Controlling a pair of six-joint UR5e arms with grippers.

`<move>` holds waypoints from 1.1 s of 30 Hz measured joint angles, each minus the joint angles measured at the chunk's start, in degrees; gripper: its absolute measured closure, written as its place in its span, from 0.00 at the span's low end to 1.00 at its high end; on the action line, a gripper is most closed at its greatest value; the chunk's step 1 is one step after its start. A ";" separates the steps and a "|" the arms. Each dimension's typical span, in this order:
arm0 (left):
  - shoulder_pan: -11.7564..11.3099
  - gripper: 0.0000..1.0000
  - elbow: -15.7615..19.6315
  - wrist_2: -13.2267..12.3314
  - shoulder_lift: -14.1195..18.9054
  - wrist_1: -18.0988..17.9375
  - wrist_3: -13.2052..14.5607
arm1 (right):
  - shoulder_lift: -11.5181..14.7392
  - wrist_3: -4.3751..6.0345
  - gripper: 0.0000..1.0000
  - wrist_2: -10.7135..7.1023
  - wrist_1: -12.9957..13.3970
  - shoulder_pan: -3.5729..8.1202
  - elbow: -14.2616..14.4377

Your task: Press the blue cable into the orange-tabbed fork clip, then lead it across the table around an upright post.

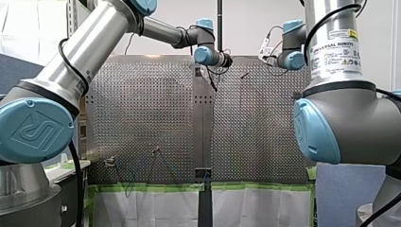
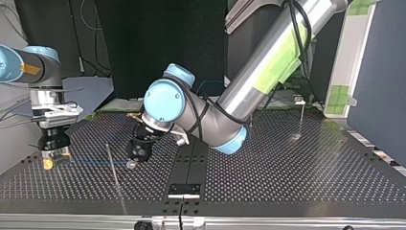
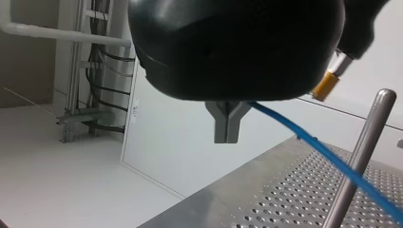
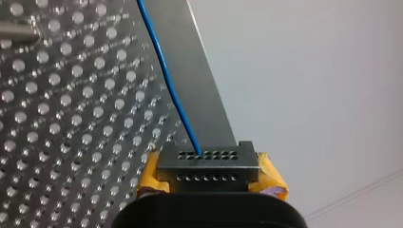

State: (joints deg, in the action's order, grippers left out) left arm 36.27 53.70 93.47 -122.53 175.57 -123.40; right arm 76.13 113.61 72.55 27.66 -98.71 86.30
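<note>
A thin blue cable [image 2: 91, 161] is stretched low over the perforated table between my two grippers. At the top view's left, my right gripper [image 2: 51, 162] with yellow pads is shut on one end; the right wrist view has the cable [image 4: 166, 76] running out ahead from between its fingers [image 4: 205, 156]. My left gripper [image 2: 131, 163], black, is shut on the cable near the table's middle. In the left wrist view its metal fingers [image 3: 227, 135] are together and the cable [image 3: 328, 153] leads away, crossing a slim upright post [image 3: 363, 147]. That post [image 2: 109, 152] stands between the two grippers.
A second upright post [image 2: 300, 117] stands far off at the top view's right. A black strip [image 2: 190, 163] with a bracket [image 2: 184, 190] runs down the table's middle. Two small fixtures [image 1: 109, 161] [image 1: 156, 151] sit near the front view's lower edge of the table.
</note>
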 joint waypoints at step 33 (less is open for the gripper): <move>-0.62 1.00 -0.01 -2.39 -8.98 -8.28 -3.15 | -6.40 -1.39 1.00 0.76 2.82 3.16 -0.08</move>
State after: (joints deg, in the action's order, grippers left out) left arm 35.65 53.70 91.08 -131.51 167.29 -126.55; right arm 69.73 112.22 73.31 30.47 -95.55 86.22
